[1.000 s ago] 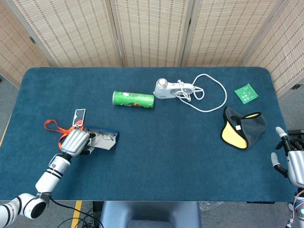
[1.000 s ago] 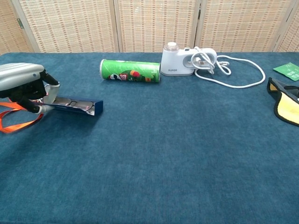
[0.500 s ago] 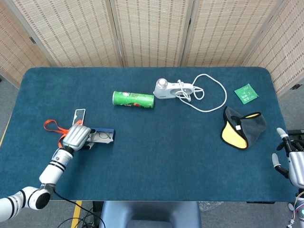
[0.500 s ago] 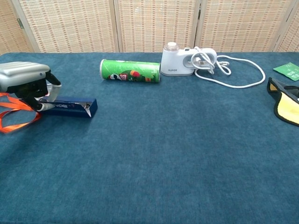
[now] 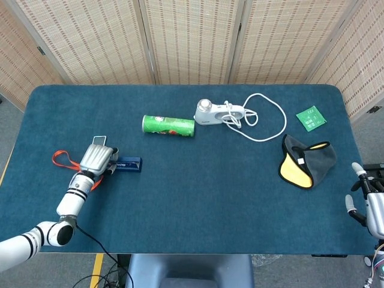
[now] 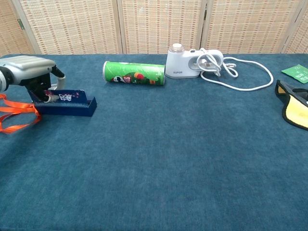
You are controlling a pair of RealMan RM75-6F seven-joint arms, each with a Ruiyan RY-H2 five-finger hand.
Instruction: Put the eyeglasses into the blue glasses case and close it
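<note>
At the left of the head view, the robot's left hand (image 5: pixel 97 159) is pressing its curled fingers (image 6: pixel 44 94) against the near end of the slim blue rectangular glasses case (image 6: pixel 66 103), which is lying on the dark blue cloth-covered table (image 5: pixel 198 192) beside an orange lanyard strap (image 6: pixel 13 118). The case is still partly open, its lid standing up at an angle; the eyeglasses are not showing, so they are presumably inside, though I cannot tell for sure. The right hand (image 5: pixel 373 207) is sitting at the lower right edge of the frame, fingers spread and holding nothing. The risk, as I judge it, is the lid springing back if the fingers lift before it latches, or the light case sliding across the cloth under sideways pressure and catching the strap.
</note>
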